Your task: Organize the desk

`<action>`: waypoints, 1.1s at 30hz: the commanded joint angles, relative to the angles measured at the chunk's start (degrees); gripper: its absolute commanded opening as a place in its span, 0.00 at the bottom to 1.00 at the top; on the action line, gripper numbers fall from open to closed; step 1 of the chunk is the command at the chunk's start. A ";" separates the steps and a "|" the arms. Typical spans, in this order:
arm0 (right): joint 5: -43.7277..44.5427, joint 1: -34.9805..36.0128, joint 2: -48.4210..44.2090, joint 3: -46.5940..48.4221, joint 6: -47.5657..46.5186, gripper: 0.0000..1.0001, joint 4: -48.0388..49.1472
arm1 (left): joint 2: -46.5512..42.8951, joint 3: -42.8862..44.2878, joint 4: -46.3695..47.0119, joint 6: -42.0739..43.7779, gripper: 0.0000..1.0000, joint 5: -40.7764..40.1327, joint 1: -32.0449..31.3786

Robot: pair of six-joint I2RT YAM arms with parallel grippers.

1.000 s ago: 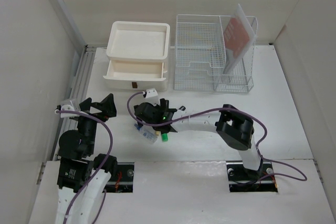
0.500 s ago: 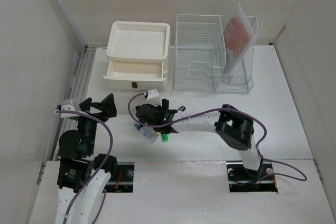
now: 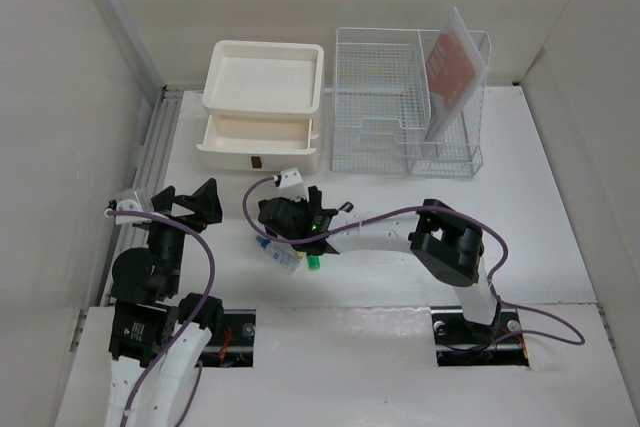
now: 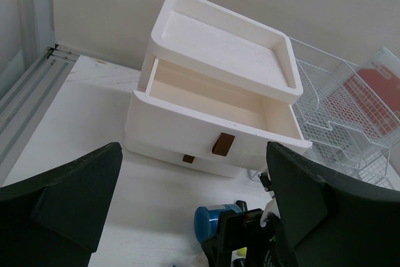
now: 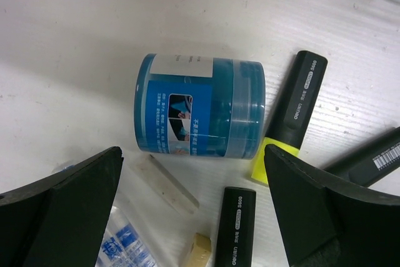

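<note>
The right claw (image 5: 191, 149) hangs just over a heap of small things on the desk (image 3: 540, 197), near the front and a bit left of the middle. Its jaws stand wide and hold nothing. Right under it lies a blue tub (image 5: 200, 114), tipped on its side. The tub's long way runs from side to side in the wrist view. The two jaws stand on those same two sides, one past each flat end. So I think a straight drop puts the jaws on the ends of the tub, and the fit looks tight. A yellow pen (image 5: 294, 104) lies just beside the tub's right end and could get in that jaw's way. A black pen (image 5: 234, 223) and a clear bottle (image 5: 131, 242) lie close by too. The left claw (image 4: 194, 148) is also wide and holds nothing. It is well off to the left and faces the box (image 4: 206, 39) with its open drawer (image 4: 206, 95). The right arm is much nearer the tub, so this pick looks like its job
</note>
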 commanded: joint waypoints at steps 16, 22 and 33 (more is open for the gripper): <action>4.81 -0.49 3.46 2.07 -2.55 0.99 8.32 | -0.57 0.02 1.72 0.36 1.00 0.62 -0.35; 6.22 -1.01 4.69 2.68 -3.61 0.99 10.07 | -0.57 0.02 1.72 0.36 1.00 0.62 -0.35; 6.83 -1.54 5.75 2.16 -4.75 0.60 11.92 | -0.05 0.02 1.72 0.36 1.00 0.62 -0.35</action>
